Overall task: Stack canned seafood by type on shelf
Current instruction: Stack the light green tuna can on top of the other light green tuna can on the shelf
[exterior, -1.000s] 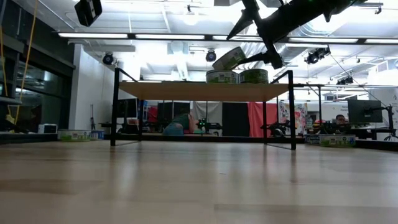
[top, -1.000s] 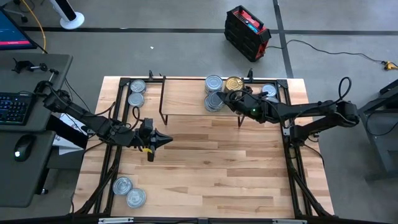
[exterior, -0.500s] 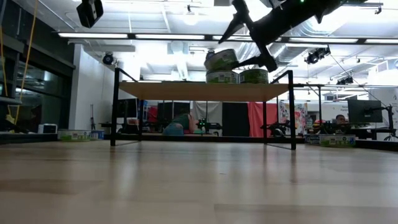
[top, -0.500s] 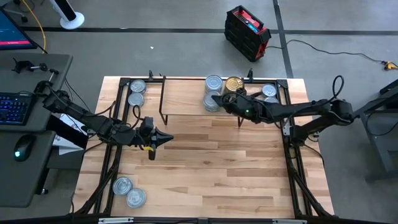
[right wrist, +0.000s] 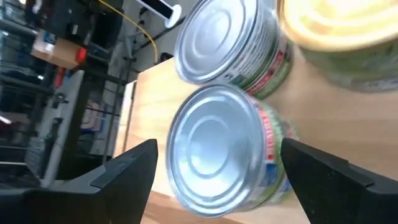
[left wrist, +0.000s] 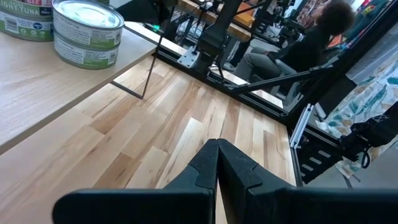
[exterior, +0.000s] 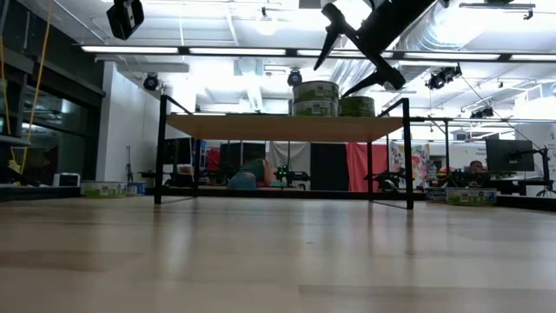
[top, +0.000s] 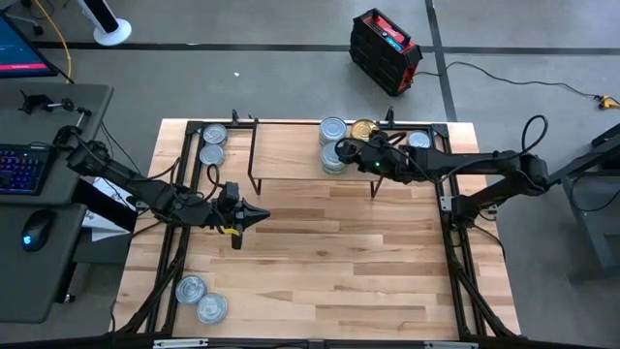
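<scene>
The shelf (top: pixel 291 150) stands at the table's far side. At its right end a silver-lidded tin (right wrist: pixel 217 149) sits level on top of another, forming a stack of two (exterior: pixel 314 97). A second silver-lidded stack (top: pixel 332 129) stands behind it, and a gold tin (top: pixel 363 129) rests on the board beside that. My right gripper (right wrist: pixel 219 146) hovers open just above the near stack (top: pixel 334 155), one finger on either side of the top tin and clear of it. My left gripper (top: pixel 257 218) waits shut above the table's left middle.
Loose tins lie on the table: two left of the shelf (top: pixel 213 143), some right of it (top: pixel 418 141), and two at the near left corner (top: pixel 201 298). The shelf's black wire legs (exterior: pixel 162 148) stand on the table. A person sits beyond the table (left wrist: pixel 323 37).
My right gripper eased a tilted tin at the shelf's right end until it sat level on the tin below. It has then tipped its fingers further down, and it now stands clear of the tin. The left arm has kept still.
</scene>
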You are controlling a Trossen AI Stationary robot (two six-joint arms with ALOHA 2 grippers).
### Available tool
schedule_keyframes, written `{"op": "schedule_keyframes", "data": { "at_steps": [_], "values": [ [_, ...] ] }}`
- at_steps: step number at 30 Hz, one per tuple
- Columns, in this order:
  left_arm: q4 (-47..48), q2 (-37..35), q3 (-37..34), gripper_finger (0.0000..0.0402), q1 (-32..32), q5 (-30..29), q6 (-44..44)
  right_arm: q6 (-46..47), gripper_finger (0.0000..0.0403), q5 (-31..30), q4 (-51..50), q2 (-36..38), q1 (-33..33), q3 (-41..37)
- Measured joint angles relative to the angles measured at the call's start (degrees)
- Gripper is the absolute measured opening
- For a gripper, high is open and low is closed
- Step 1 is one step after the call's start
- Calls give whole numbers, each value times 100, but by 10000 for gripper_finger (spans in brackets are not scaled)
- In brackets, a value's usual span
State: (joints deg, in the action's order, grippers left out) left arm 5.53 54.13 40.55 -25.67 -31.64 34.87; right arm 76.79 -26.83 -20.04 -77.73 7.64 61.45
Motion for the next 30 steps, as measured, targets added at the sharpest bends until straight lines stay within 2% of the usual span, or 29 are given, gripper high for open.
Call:
{"op": "schedule_keyframes", "data": {
  "at_steps": [7,12,16,19,21,25,28,30],
  "values": [
    [36,0,-1,1,0,0,10,-143,330,62,-485,5,-2,159],
    [43,-61,-2,1,-105,20,216,-962,330,316,-489,328,-30,159],
    [21,-207,-2,1,-222,23,371,-1547,330,517,-564,720,-278,162],
    [114,-244,-2,1,-266,66,855,-1570,330,453,-875,975,-636,162],
    [294,-238,-2,1,-320,270,1336,-1578,330,340,-1071,1035,-970,162],
    [677,-87,0,1,-518,1045,2304,-1413,330,359,-1379,973,-1617,155],
    [588,167,-22,1,-841,1636,2919,-1378,329,708,-1521,713,-2023,151],
    [413,456,-13,1,-1124,1962,3271,-1378,317,1190,-1562,437,-2242,146]
  ]
}}
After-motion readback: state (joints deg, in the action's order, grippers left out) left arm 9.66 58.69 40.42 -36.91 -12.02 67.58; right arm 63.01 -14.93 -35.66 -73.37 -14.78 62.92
